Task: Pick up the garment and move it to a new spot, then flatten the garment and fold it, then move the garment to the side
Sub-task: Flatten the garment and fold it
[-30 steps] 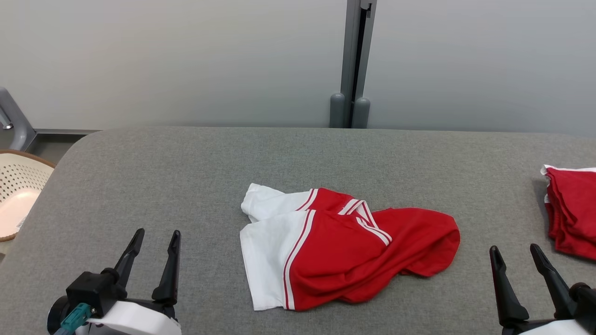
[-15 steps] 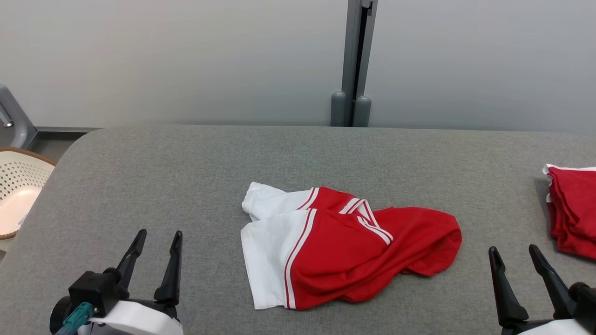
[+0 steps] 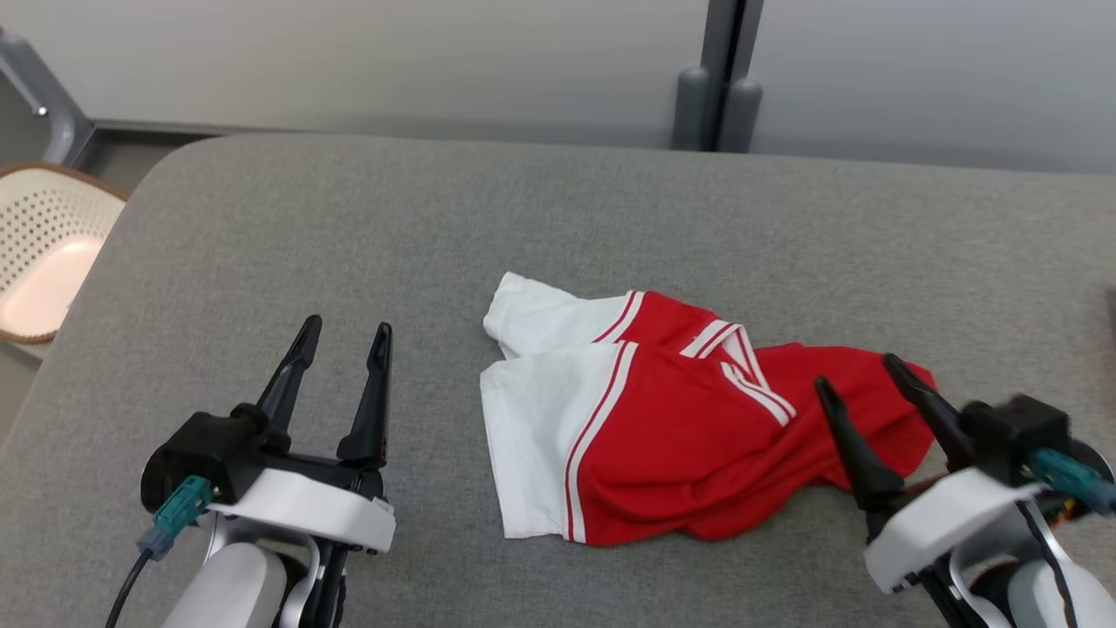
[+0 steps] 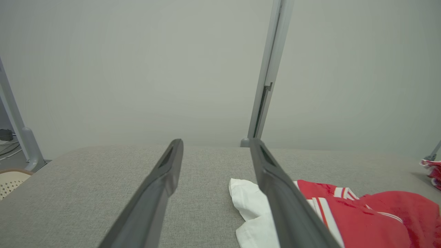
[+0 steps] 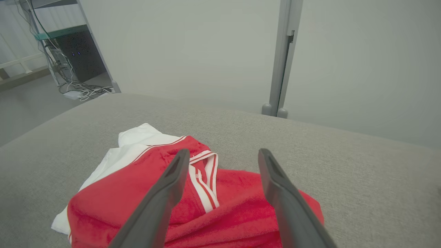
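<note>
Two tools, both spread wide, both empty. Left tool point(image 3: 347, 325) sits over bare desk point(image 3: 349, 218), just left of the garment point(image 3: 663, 436), near its white end. Right tool point(image 3: 854, 370) is over the garment's red right end; contact can't be told. One garment, red and white with striped trim, crumpled mid-desk. One perforated cream basket point(image 3: 44, 235) off the desk's left edge. One more red cloth point(image 4: 432, 167) at far right.

Left of the garment point(image 3: 663, 419), the pale basket point(image 3: 44, 244) is cut off at the head view's edge; fingers point(image 3: 854, 449) of the right gripper point(image 3: 854, 370) cover the garment's red right end.
</note>
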Tool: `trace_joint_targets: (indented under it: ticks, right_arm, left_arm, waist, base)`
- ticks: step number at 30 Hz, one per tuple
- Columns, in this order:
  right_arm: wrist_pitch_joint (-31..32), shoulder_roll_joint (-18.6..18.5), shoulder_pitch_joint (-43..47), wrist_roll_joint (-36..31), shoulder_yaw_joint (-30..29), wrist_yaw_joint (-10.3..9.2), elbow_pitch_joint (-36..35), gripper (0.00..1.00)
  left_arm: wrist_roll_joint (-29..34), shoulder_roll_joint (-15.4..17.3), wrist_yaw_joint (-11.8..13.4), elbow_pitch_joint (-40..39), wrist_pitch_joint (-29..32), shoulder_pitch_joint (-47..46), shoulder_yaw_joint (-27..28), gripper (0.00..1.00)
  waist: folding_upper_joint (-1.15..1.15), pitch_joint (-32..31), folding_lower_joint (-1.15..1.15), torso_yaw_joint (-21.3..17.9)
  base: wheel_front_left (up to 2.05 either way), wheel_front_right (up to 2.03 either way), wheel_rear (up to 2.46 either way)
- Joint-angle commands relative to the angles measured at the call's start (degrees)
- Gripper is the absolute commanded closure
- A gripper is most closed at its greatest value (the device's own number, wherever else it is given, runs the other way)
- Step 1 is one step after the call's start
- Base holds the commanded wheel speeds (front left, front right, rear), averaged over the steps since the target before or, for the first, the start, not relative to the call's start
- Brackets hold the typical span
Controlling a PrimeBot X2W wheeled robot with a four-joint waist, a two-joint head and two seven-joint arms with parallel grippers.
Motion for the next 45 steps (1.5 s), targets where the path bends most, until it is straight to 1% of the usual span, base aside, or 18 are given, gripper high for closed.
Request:
trace_joint_targets:
  ticks: [1, 4, 9, 10, 11, 12, 16, 17, 18, 20, 27, 31, 35, 39, 41, 43, 45]
  right_arm:
    - [0.5, -1.5, -3.1, 0.6, 1.9, -0.01, 1.3, 0.00]
    - [1.7, -5.0, -10.0, 3.0, 8.2, -0.01, 5.2, 0.00]
    - [4.8, -9.5, -19.2, 7.5, 17.9, -0.01, 10.6, 0.00]
    - [5.5, -10.2, -20.5, 8.4, 19.3, -0.01, 11.6, 0.00]
    - [5.5, -10.2, -20.5, 8.4, 19.3, -0.01, 11.6, 0.00]
    - [6.6, -11.4, -22.8, 9.6, 21.9, -0.01, 13.3, 0.00]
    - [9.5, -13.4, -26.5, 12.1, 26.5, -0.01, 15.8, 0.00]
    - [9.5, -13.4, -26.5, 12.1, 26.5, -0.01, 15.8, 0.00]
    - [11.0, -14.3, -27.9, 13.5, 28.4, -0.01, 16.5, 0.53]
    - [11.8, -14.9, -28.9, 15.2, 30.1, -0.01, 16.6, 1.00]
    - [12.0, -17.6, -30.6, 19.8, 33.7, -0.01, 15.4, 1.00]
    - [8.9, -18.3, -31.0, 20.7, 34.1, -0.01, 15.0, 1.00]
    - [5.0, -18.8, -30.6, 20.2, 33.4, -0.01, 14.4, 1.00]
    - [0.5, -19.2, -29.1, 19.3, 31.2, -0.01, 13.5, 1.00]
    - [-1.9, -19.0, -27.9, 18.7, 29.2, -0.01, 12.9, 1.00]
    - [-4.5, -18.3, -25.9, 18.2, 25.6, -0.01, 12.2, 1.00]
    - [-7.2, -17.1, -22.8, 17.8, 20.4, -0.01, 11.7, 1.00]
  left_arm:
    - [0.4, -0.3, -0.3, 0.1, -0.2, -1.4, 0.1, 0.00]
    - [1.1, -1.8, -1.0, 0.6, -0.5, -3.4, 0.0, 0.00]
    - [2.2, -3.9, -2.1, 1.4, -0.6, -5.4, 0.8, 0.00]
    - [2.5, -4.3, -2.1, 1.4, -0.6, -5.5, 0.9, 0.00]
    - [2.5, -4.3, -2.1, 1.4, -0.6, -5.5, 0.9, 0.00]
    - [3.3, -5.1, -2.6, 1.3, -0.6, -5.9, 1.5, 0.00]
    - [4.5, -6.2, -3.6, 1.4, -0.6, -6.0, 2.6, 0.00]
    - [4.5, -6.2, -3.6, 1.4, -0.6, -6.0, 2.6, 0.00]
    - [5.1, -6.8, -4.0, 1.5, -0.6, -5.9, 3.1, 0.00]
    - [5.6, -7.3, -4.6, 1.5, -0.6, -5.8, 3.7, 0.00]
    - [7.1, -8.5, -5.6, 1.6, -0.6, -5.5, 5.4, 0.00]
    - [8.0, -9.2, -6.1, 1.7, -0.6, -5.4, 6.1, 0.00]
    - [8.7, -9.5, -6.6, 1.7, -0.6, -5.6, 6.8, 0.00]
    - [9.3, -10.0, -7.0, 1.5, -0.6, -5.1, 7.7, 0.00]
    - [9.6, -10.1, -6.9, 1.4, -0.6, -4.6, 8.2, 0.00]
    - [10.0, -10.2, -6.9, 1.3, -0.6, -3.9, 8.7, 0.00]
    - [10.4, -10.1, -6.9, 1.2, -0.6, -3.3, 9.2, 0.00]
  waist:
    - [0.00, 4.6, 0.00, 3.1]
    - [0.00, 7.1, 0.00, 4.7]
    - [0.00, 9.3, 0.00, 6.8]
    - [0.00, 9.5, 0.00, 7.1]
    - [0.00, 9.5, 0.00, 7.1]
    - [0.00, 9.8, 0.00, 7.6]
    - [0.00, 10.0, 0.00, 8.0]
    - [0.00, 10.0, 0.00, 8.0]
    - [0.00, 10.1, 0.00, 8.2]
    - [0.00, 10.2, 0.00, 8.3]
    - [0.00, 10.6, 0.00, 7.9]
    - [0.00, 10.7, 0.00, 7.7]
    - [0.00, 10.8, 0.00, 7.7]
    - [0.00, 10.5, 0.00, 7.4]
    - [0.00, 10.0, 0.00, 6.8]
    - [0.00, 9.3, 0.00, 5.9]
    - [0.00, 8.6, 0.00, 5.0]
  base:
    - [0.00, 0.00, 0.00]
    - [0.00, 0.00, 0.00]
    - [0.00, 0.00, 0.00]
    - [0.00, 0.00, 0.00]
    - [0.00, 0.00, 0.00]
    - [0.00, 0.00, 0.00]
    - [0.00, 0.00, 0.00]
    - [0.00, 0.00, 0.00]
    - [0.00, 0.00, 0.00]
    - [0.00, 0.00, 0.00]
    - [0.00, 0.00, 0.00]
    - [0.00, 0.00, 0.00]
    - [0.00, 0.00, 0.00]
    - [0.00, 0.00, 0.00]
    - [0.00, 0.00, 0.00]
    - [0.00, 0.00, 0.00]
    - [0.00, 0.00, 0.00]
